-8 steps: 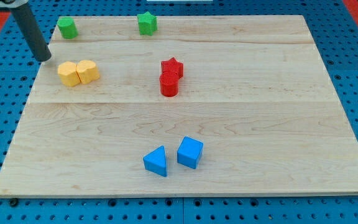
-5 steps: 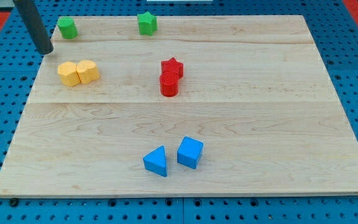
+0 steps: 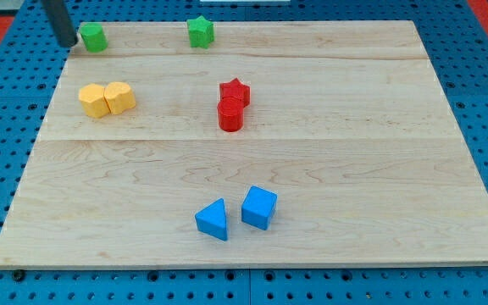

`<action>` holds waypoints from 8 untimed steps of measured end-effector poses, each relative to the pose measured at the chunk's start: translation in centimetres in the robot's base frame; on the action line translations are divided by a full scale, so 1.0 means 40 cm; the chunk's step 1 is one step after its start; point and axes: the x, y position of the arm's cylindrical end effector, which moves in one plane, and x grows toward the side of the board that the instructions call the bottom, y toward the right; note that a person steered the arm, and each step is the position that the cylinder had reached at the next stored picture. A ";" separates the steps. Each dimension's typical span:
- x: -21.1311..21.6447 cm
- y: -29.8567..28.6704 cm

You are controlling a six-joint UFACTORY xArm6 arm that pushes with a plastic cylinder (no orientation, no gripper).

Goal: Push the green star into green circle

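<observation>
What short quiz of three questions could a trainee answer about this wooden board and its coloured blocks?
1. True or false: my tip is just to the view's left of the green circle block.
2. Which block lies further to the view's right: the green star block or the green circle block?
3. Multiple choice: the red star block touches A) the red cylinder block, B) the blue cube block, C) the yellow blocks.

Key: 1 true; 2 green star block; 3 A.
</observation>
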 end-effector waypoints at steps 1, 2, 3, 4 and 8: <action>0.092 0.091; 0.086 0.197; 0.051 0.022; 0.034 -0.003; -0.098 0.241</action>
